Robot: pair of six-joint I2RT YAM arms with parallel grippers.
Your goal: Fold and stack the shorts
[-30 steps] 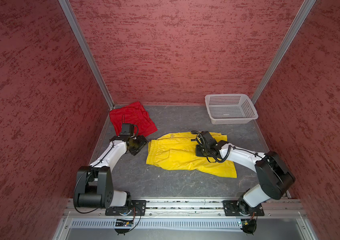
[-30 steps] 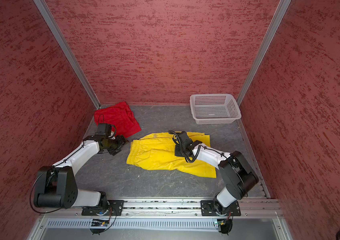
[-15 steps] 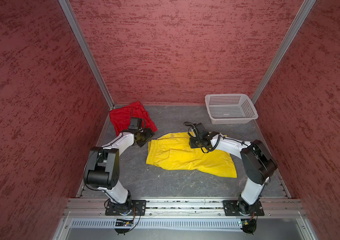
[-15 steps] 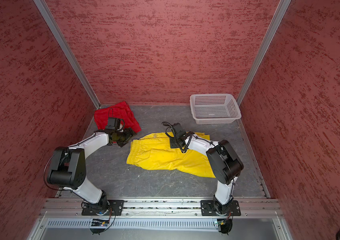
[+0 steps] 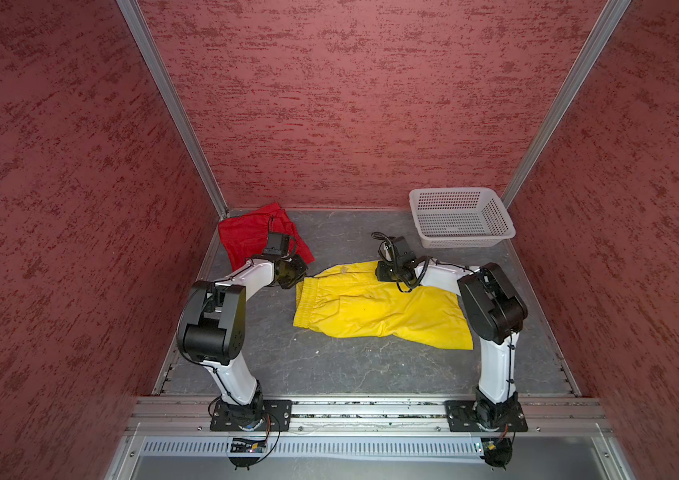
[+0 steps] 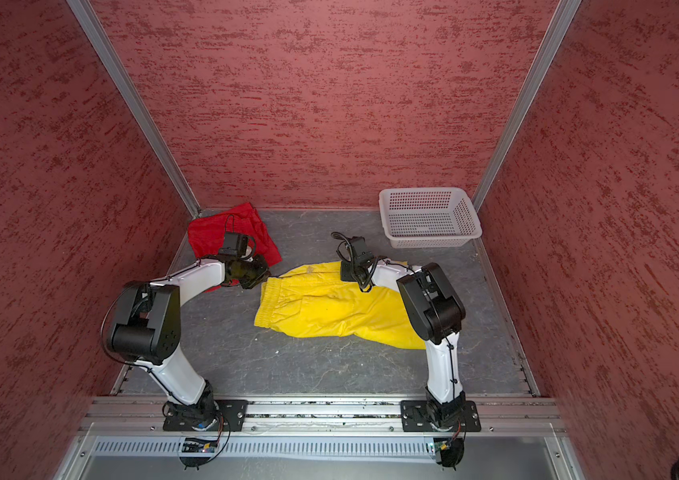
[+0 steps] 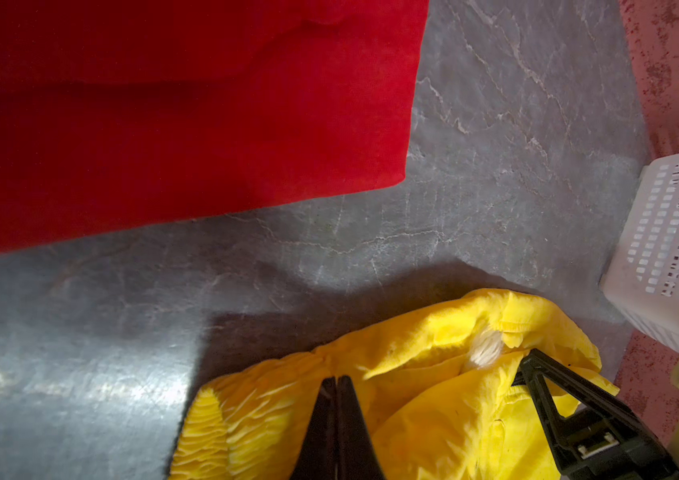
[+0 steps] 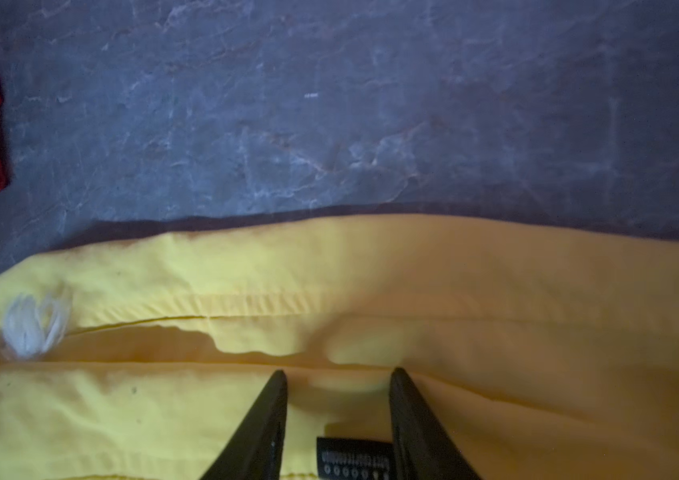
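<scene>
**A:** Shorts first. Where do they lie?

**B:** Both pairs are on the desk. The yellow pair is spread flat in the middle, with its waistband toward the left arm. The red pair sits in the far left corner, apart from the yellow, and it looks folded to me.

**A:** And the claws?

**B:** The left claw is pressed together at the far end of the yellow waistband. By the look of it, it is pinching a thin fold there. The right claw stands spread over the yellow cloth near its far edge. A low ridge of cloth lies between its tips, and it grips nothing.

**A:** Which step is that?

**B:** I judge it as the start of folding the yellow pair, taking the far edge at two points. One point is held and the other is not.

**A:** What does the next move call for?

**B:** The right claw should close on that ridge. Then both claws should lift together and carry the far edge over to the near one, level and low, because cloth this thin could slip or bunch. Stacking the yellow pair on the red one comes after that.
</scene>
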